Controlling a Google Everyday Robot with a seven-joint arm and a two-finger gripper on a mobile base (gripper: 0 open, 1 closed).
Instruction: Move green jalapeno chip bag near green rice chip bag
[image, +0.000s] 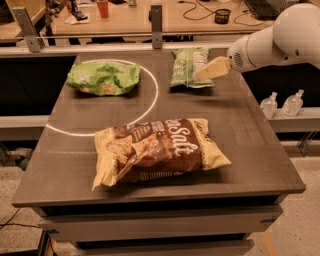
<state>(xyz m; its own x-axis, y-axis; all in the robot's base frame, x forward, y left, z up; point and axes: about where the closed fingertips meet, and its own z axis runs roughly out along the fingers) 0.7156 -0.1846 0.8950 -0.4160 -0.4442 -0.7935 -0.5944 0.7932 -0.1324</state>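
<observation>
The green jalapeno chip bag (186, 66), narrow and pale green with a white panel, lies at the back of the table, right of centre. The green rice chip bag (103, 78), wide and bright green with an orange patch, lies at the back left inside a white painted arc. My gripper (209, 70) comes in from the right on a white arm and sits over the right edge of the jalapeno bag.
A big brown-and-yellow chip bag (157, 148) lies at the front middle of the dark table (255, 150). A white arc line (150, 95) curves across the tabletop. Two small clear bottles (282, 104) stand on a shelf to the right. Desks with clutter stand behind.
</observation>
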